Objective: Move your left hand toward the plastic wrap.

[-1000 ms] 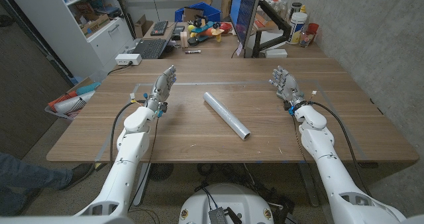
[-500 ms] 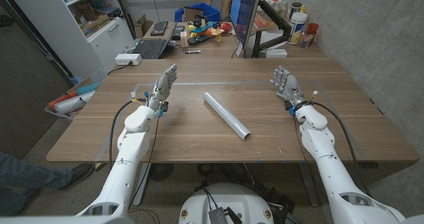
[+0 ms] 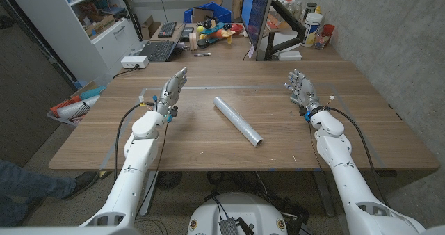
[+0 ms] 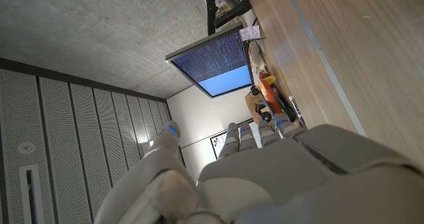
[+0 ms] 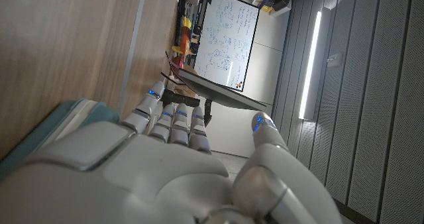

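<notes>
Your left hand (image 3: 170, 92) sits left of centre in the head view, above the wooden table (image 3: 208, 141), fingers straight and close together, pointing toward the upper right of the frame and holding nothing. In the left wrist view the same hand (image 4: 265, 177) shows only its palm, thumb and extended fingers, with nothing in its grasp.

The roll of plastic wrap (image 3: 237, 120) lies on the bare wood at the middle of the frame, slanting from upper left to lower right. A clear gap of table separates it from your left hand, so the approach reads as barely begun: you have to bring that hand to the right and a little down the frame.

Your right hand (image 3: 300, 89) stands right of centre, fingers spread loosely, empty, well apart from the roll.
</notes>
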Controlling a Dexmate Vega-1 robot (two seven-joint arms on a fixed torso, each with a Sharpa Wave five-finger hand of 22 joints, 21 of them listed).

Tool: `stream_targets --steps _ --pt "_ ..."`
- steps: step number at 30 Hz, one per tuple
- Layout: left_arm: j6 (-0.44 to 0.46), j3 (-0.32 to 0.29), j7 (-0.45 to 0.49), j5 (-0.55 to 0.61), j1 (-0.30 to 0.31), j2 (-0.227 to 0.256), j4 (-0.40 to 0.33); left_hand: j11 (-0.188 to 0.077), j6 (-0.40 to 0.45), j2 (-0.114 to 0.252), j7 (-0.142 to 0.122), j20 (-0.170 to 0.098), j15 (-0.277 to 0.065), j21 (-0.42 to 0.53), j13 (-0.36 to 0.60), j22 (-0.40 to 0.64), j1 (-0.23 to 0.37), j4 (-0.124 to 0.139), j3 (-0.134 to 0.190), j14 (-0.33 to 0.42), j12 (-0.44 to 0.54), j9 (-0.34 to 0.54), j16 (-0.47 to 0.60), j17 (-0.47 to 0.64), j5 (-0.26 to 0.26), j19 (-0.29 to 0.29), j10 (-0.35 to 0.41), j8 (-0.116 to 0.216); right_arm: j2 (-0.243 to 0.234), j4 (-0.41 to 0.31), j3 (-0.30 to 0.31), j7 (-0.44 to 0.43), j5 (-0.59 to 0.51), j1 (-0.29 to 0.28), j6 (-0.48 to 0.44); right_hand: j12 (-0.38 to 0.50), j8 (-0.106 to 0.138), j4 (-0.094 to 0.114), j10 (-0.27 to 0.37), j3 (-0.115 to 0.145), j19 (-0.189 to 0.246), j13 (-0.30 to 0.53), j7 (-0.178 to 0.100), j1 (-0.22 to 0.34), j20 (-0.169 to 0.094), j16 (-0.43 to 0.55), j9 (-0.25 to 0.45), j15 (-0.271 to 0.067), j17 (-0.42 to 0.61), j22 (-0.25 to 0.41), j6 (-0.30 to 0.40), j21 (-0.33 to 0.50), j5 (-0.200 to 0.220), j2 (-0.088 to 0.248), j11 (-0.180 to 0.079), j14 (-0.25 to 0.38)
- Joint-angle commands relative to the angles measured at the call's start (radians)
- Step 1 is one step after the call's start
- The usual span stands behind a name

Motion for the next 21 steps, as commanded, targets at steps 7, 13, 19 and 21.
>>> stream_targets --steps 7,13,19,21 --pt "-0.009 0.016 -0.021 0.009 -0.001 0.009 -0.003 -0.003 0.004 0.002 0.000 0.003 -0.002 -0.007 0.002 0.006 0.013 -0.009 0.002 -0.008 0.007 0.005 0.003 0.003 0.004 -0.018 -0.002 0.005 0.008 0.004 -0.005 -0.005 -0.005 0.003 0.008 -0.003 0.005 0.002 0.010 -0.006 0.012 0.002 -0.001 0.003 -0.002 0.006 0.003 0.004 0.000 0.004 0.008 -0.007 0.004 0.011 0.002 0.007" --pt "-0.009 0.019 -0.024 0.012 0.002 0.011 -0.008 -0.002 0.005 0.003 -0.001 0.004 -0.001 -0.009 0.002 0.006 0.015 -0.012 0.003 -0.007 0.007 0.005 0.003 0.003 0.004 -0.017 -0.002 0.005 0.010 0.009 -0.004 -0.005 -0.003 0.005 0.012 -0.004 0.006 0.002 0.010 -0.007 0.012 0.002 -0.001 0.003 -0.002 0.006 0.003 0.004 -0.001 0.004 0.009 -0.010 0.004 0.012 0.001 0.008" --pt "-0.011 0.026 -0.029 0.019 0.010 0.015 -0.022 -0.003 0.006 0.003 -0.001 0.005 -0.002 -0.012 0.003 0.006 0.016 -0.014 0.003 -0.007 0.007 0.005 0.003 0.003 0.004 -0.017 -0.003 0.005 0.012 0.019 -0.005 -0.003 -0.002 0.011 0.020 -0.004 0.006 0.002 0.011 -0.009 0.013 0.002 -0.001 0.003 -0.001 0.007 0.003 0.003 -0.003 0.004 0.009 -0.013 0.004 0.012 0.002 0.008" --pt "-0.014 0.028 -0.031 0.019 0.013 0.015 -0.027 -0.003 0.006 0.003 -0.001 0.005 -0.003 -0.013 0.003 0.006 0.016 -0.014 0.003 -0.007 0.007 0.005 0.003 0.003 0.004 -0.017 -0.003 0.005 0.012 0.023 -0.005 -0.001 -0.001 0.014 0.021 -0.004 0.006 0.002 0.011 -0.009 0.014 0.002 -0.001 0.003 -0.001 0.007 0.003 0.004 -0.004 0.004 0.009 -0.014 0.004 0.013 0.002 0.009"
